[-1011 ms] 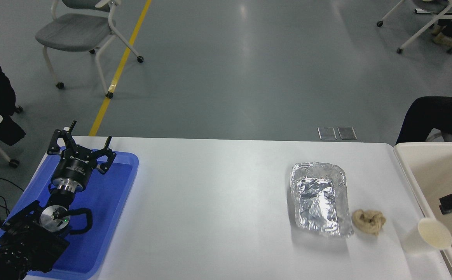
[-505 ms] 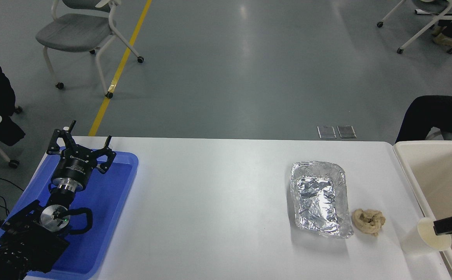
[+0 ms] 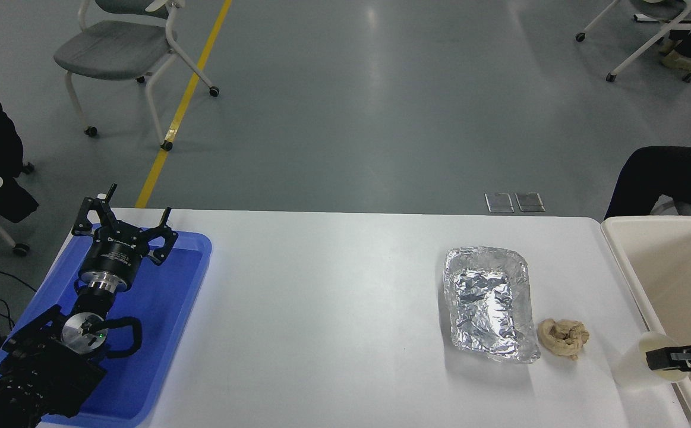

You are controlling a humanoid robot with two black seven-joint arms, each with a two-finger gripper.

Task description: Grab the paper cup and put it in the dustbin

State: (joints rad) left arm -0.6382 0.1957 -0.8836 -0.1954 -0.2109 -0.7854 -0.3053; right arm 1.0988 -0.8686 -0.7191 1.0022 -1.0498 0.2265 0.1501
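The paper cup (image 3: 635, 367) is white with a cream inside and stands at the table's front right, just beside the dustbin's (image 3: 621, 254) near-left rim. The dustbin is a large cream rectangular bin at the right edge. My right gripper (image 3: 669, 358) comes in from the right edge, low over the bin's rim, and its black tip lies across the cup's mouth. Most of it is out of the picture. My left gripper (image 3: 126, 209) is parked over the blue tray (image 3: 173, 309) at the lower left, open and empty.
A crinkled silver foil tray (image 3: 488, 303) lies left of the cup, with a crumpled tan paper wad (image 3: 564, 337) between them. A person's dark sleeve (image 3: 666, 178) shows behind the bin. Chairs stand on the floor beyond the table.
My right gripper has come down from over the bin and moved left onto the cup's mouth. The cup has not moved. The left arm has not moved.
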